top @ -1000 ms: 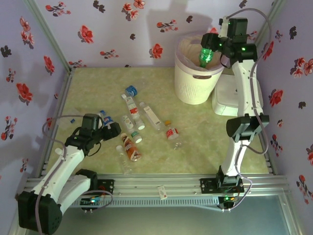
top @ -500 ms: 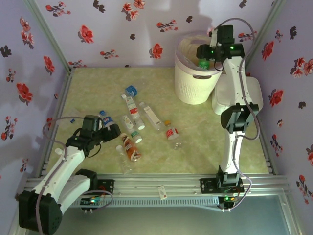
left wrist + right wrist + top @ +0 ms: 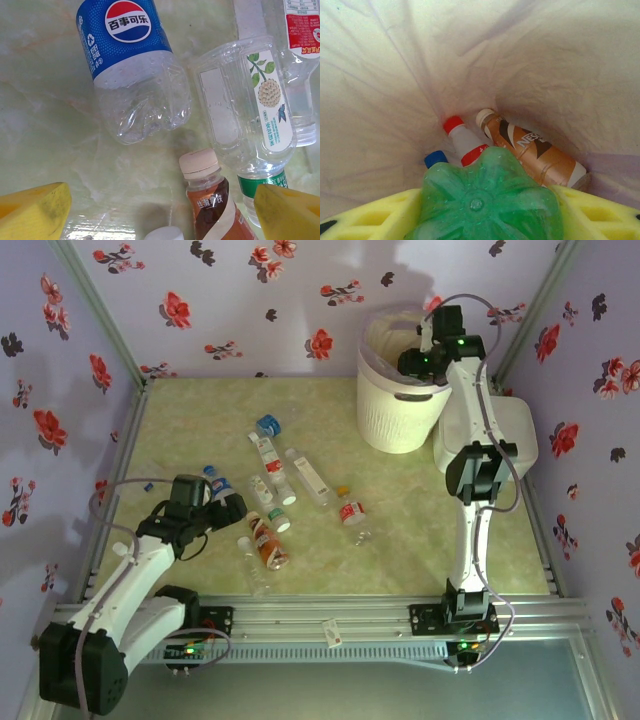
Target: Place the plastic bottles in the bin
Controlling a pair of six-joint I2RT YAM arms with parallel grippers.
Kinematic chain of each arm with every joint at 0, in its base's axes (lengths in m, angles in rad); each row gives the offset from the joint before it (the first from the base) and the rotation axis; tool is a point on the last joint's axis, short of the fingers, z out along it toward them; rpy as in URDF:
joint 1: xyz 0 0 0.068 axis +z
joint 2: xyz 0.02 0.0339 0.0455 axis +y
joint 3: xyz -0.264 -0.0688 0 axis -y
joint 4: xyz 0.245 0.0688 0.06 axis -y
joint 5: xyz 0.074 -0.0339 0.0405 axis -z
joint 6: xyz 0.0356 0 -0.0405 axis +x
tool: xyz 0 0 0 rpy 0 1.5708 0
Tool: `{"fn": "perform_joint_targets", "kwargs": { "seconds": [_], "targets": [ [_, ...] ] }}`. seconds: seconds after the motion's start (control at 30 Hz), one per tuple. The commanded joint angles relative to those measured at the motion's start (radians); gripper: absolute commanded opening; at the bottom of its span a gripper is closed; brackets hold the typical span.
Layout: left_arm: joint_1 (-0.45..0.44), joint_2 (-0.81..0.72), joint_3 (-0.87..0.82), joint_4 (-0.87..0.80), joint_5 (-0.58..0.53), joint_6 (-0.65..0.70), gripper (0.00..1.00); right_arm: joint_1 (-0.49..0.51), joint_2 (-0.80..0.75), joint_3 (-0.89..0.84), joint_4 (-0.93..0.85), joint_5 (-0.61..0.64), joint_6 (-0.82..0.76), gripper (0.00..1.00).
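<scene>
1. squeezing the green bottle (image 3: 487, 200) in the right gripper (image 3: 485, 220), down inside the bin (image 3: 385, 415).
2. needing to let go next, dropping it onto the brown bottle (image 3: 535, 150) lying in there.
3. hanging the left gripper (image 3: 160, 215), jaws wide and empty, over the plastic bottles (image 3: 135, 65) on the table (image 3: 40, 125).
4. showing a see-through green, bumpy bottom.

A green bottle (image 3: 487, 200) points neck-down in the bin (image 3: 395, 425); other bottles (image 3: 268, 545) lie outside.
</scene>
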Motion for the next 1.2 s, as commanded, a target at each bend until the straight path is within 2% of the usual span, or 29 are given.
{"fn": "perform_joint_targets", "kwargs": {
  "seconds": [0.0, 0.17, 0.37, 0.6, 0.73, 0.9, 1.03, 1.17],
  "targets": [
    [0.008, -0.004, 0.0, 0.026, -0.019, -0.026, 0.95, -0.001, 0.025, 0.024, -0.013, 0.015, -0.026, 0.65],
    [0.008, -0.006, 0.008, 0.017, -0.017, -0.015, 0.98, 0.001, 0.019, 0.018, 0.007, 0.017, -0.012, 0.7],
    [0.008, -0.041, 0.014, 0.011, 0.017, -0.014, 1.0, 0.004, -0.002, 0.081, -0.033, 0.036, -0.026, 0.82],
    [0.042, -0.05, 0.033, -0.013, 0.007, -0.011, 1.0, 0.044, -0.138, 0.08, -0.038, 0.069, -0.044, 0.85],
    [0.064, -0.021, 0.03, 0.011, -0.006, -0.068, 0.99, 0.069, -0.242, 0.065, -0.048, 0.107, -0.047, 0.87],
    [0.069, 0.008, -0.007, 0.171, 0.017, -0.164, 0.97, 0.078, -0.393, -0.066, -0.004, 0.058, -0.041, 0.88],
    [0.073, 0.081, 0.018, 0.19, 0.019, -0.178, 0.96, 0.08, -0.511, -0.187, 0.021, 0.004, -0.022, 0.88],
    [0.072, 0.166, 0.044, 0.199, 0.036, -0.187, 0.96, 0.08, -0.684, -0.434, 0.187, -0.111, 0.049, 0.9]
  ]
}}
